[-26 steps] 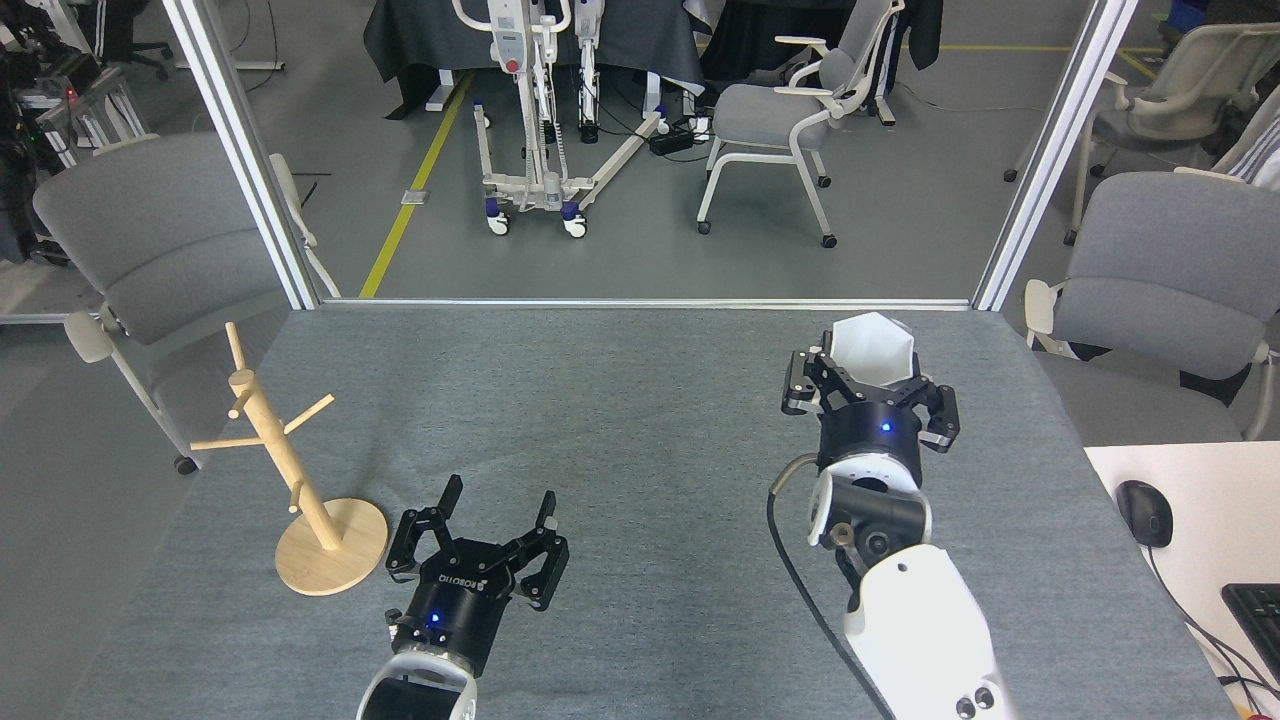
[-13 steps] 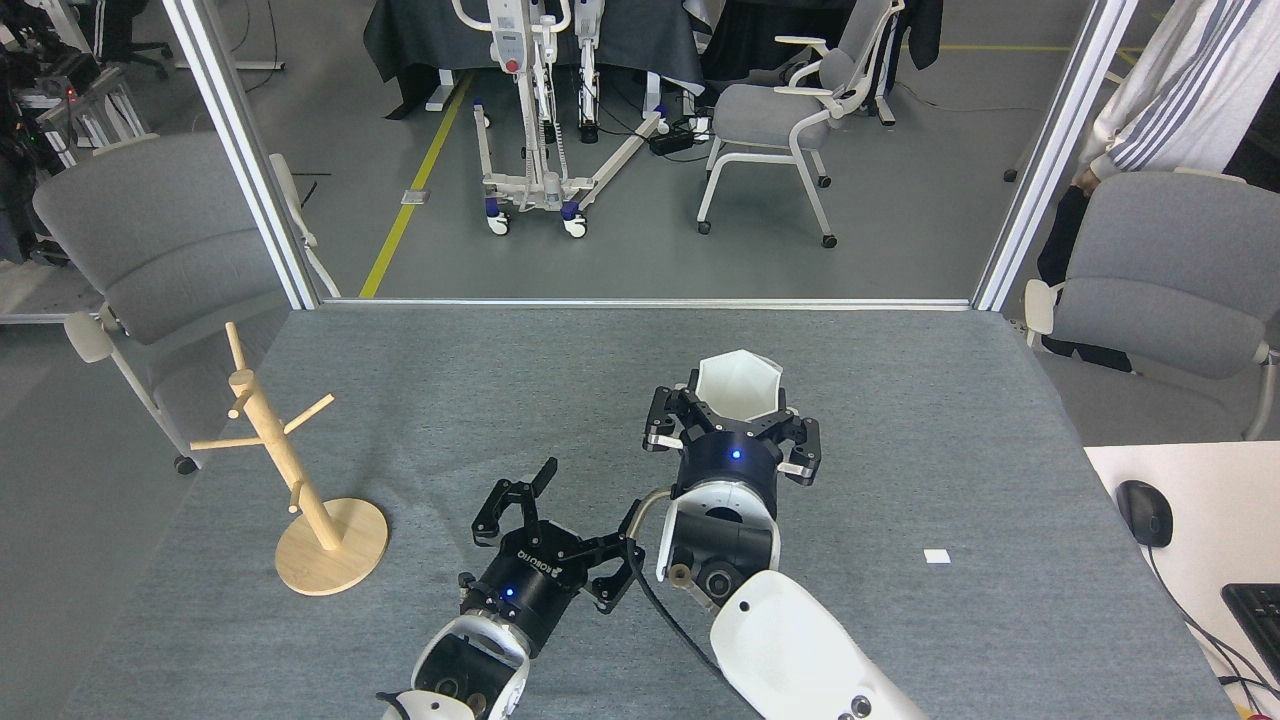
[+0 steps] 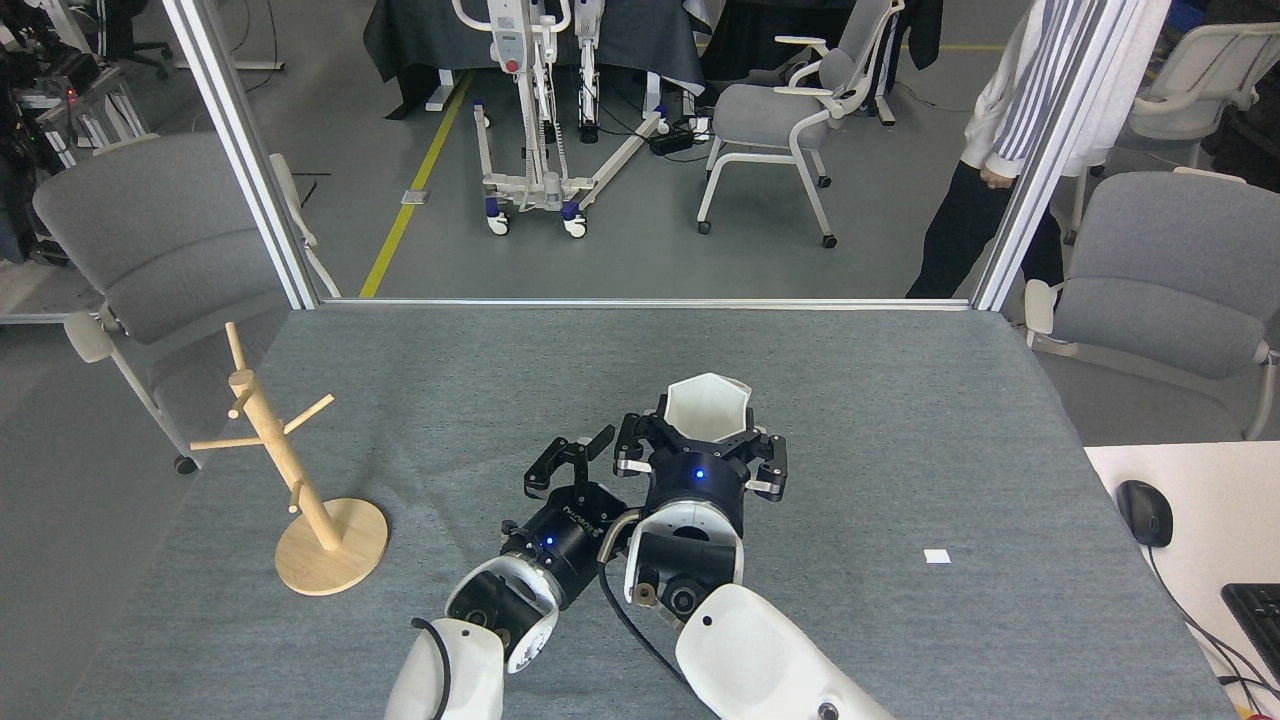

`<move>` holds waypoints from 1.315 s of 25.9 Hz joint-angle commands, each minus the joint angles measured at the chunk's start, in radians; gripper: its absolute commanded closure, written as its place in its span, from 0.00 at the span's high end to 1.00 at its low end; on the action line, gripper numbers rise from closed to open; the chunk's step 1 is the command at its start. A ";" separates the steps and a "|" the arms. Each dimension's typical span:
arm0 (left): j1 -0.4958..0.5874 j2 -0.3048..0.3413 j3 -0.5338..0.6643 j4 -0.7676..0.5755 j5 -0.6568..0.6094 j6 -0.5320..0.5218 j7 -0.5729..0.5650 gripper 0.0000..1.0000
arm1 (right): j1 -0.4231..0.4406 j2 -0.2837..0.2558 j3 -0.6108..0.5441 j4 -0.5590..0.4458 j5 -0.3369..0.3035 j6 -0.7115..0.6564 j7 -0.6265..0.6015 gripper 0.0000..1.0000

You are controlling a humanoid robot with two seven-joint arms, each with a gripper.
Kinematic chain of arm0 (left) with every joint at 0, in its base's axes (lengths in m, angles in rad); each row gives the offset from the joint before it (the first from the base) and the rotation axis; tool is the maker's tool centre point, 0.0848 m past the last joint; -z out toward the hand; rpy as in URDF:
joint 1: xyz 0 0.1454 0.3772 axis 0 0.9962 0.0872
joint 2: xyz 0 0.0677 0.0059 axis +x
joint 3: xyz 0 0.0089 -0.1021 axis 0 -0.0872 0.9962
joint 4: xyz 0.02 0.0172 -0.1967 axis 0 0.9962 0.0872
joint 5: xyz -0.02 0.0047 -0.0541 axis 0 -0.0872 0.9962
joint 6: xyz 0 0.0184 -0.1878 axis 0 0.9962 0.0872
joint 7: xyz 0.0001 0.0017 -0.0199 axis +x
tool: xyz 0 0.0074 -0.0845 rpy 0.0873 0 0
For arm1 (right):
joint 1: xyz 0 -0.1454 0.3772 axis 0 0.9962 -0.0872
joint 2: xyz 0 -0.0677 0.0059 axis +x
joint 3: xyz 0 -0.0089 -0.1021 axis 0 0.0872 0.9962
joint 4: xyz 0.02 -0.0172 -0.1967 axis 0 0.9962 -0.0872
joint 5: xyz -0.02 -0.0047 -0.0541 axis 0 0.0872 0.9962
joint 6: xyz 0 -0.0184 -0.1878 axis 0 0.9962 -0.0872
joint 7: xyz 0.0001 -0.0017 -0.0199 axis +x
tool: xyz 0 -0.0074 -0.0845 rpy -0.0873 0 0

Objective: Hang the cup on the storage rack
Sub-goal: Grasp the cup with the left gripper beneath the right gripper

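Two grippers meet near the middle of the tabletop [image 3: 900, 400], and you have the white cup [image 3: 708, 407] in the right gripper [image 3: 703, 450], clasped around its lower body with the hexagonal mouth facing up and away from you. The left gripper [image 3: 572, 462] sits just beside it on the left, fingers spread and holding nothing, angled toward the cup as if for a handover.

What your next move turns on is this: the wooden storage rack [image 3: 275, 450] stands well apart to the left, near the tabletop's left edge, its post upright on the round base and its pegs angling up and outward. The left arm is the nearer one to it; the right would have to reach across the left to get there.

You cannot see a handle on the cup from here; the right gripper's fingers cover its lower sides, so judge where a peg could catch it with care. The cup's base is hidden too. Whether the left fingertips touch the cup is unclear.
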 commanded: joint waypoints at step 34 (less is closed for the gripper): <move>-0.141 -0.008 -0.034 0.165 0.082 -0.122 -0.040 0.00 | 0.029 0.108 0.005 0.051 0.002 -0.006 -0.012 0.79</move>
